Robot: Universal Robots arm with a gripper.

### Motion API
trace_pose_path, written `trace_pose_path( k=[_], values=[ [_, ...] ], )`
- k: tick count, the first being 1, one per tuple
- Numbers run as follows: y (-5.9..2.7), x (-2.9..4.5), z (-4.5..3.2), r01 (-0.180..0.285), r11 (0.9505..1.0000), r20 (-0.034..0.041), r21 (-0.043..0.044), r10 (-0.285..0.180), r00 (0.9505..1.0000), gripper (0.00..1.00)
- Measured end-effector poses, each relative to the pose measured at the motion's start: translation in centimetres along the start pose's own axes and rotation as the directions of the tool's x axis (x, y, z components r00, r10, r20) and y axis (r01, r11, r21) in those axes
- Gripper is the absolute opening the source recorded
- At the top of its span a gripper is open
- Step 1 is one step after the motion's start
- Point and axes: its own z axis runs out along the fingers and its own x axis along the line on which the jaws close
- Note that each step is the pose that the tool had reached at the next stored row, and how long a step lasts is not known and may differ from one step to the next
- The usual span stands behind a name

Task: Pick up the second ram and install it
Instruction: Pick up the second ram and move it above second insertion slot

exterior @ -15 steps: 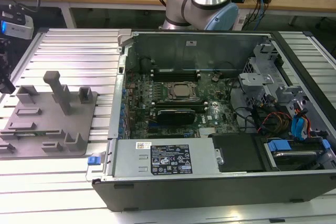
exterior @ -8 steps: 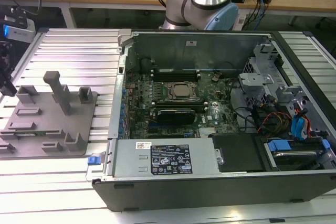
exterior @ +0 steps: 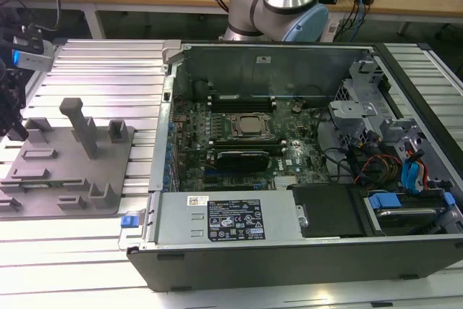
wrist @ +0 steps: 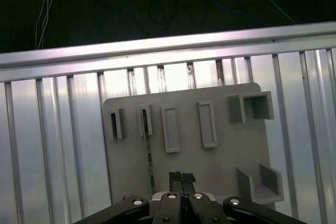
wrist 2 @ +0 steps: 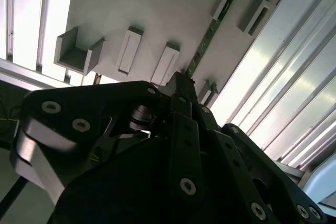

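The gripper [wrist: 181, 178] is hovering above the grey holder plate [wrist: 231, 156] that is lying on the slatted bench [wrist: 52, 156]. Its fingertips [wrist: 175, 177] are pressing together, and nothing is between them. The second ram [wrist: 148, 150] is standing on its edge in a slot of this plate, just beside the fingertips and apart from them. For a good grasp, I think the gripper needs to be opening and centring across the thin board, squarely, so the board is not tilting or bending.
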Motion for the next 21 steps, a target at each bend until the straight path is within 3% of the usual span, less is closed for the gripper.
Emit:
trace_pose_path(
  k=[6,12,17,19,21],
  values=[
    [-0.09,0.53,0.78,0.001,1.0000,0.0000,0.0000,-0.001,1.0000,0.08],
    [-0.10,0.55,0.89,0.002,1.0000,0.0002,0.0002,-0.002,1.0000,0.08],
    [-0.18,1.13,1.40,0.002,1.0000,0.0000,0.0000,-0.002,1.0000,0.08],
    [-0.29,1.85,1.76,0.003,1.0000,0.0001,0.0000,-0.003,1.0000,0.08],
    [-0.29,1.91,2.00,0.004,1.0000,-0.0002,-0.0001,-0.004,1.0000,0.08]
  ],
)
